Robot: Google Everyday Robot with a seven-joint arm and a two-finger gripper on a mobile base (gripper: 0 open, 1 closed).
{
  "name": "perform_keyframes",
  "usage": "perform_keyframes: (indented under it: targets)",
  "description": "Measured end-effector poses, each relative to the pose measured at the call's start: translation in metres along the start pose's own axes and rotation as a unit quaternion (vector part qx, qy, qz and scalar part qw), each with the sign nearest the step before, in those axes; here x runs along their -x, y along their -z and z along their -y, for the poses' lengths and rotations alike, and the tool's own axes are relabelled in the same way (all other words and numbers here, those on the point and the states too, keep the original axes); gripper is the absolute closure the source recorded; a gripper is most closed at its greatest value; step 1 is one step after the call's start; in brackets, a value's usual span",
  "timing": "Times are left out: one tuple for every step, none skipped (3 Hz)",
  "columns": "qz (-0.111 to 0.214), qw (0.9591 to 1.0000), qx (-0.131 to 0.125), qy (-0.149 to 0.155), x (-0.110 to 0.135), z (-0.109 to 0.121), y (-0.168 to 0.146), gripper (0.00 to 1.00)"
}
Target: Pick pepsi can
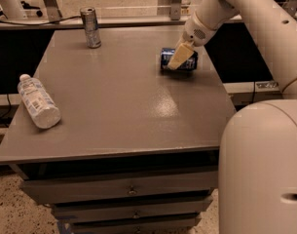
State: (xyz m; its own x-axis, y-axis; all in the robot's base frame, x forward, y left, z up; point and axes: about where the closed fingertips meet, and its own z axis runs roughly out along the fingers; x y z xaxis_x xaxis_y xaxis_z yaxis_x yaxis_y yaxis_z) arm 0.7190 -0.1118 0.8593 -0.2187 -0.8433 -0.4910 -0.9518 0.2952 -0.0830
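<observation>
A clear plastic water bottle lay on its side at the left edge of the grey table. A tall silver can stood upright at the upper left. Right of centre, near the table's far right corner, the pepsi can lay on its side. The gripper came down from the upper right onto the pepsi can, touching its front. Whether it had the can clamped could not be told. The robot's white body filled the lower right.
</observation>
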Motion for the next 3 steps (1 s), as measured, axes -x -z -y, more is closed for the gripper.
perform_keyframes:
  targets:
    - [0.04,0.9987,0.026,0.02,0.031,-0.03,0.026,1.0]
    - [0.096,0.9941,0.04,0.033,0.065,-0.058,0.062,1.0]
    - [0.107,0.9927,0.044,0.036,0.073,-0.063,0.066,1.0]
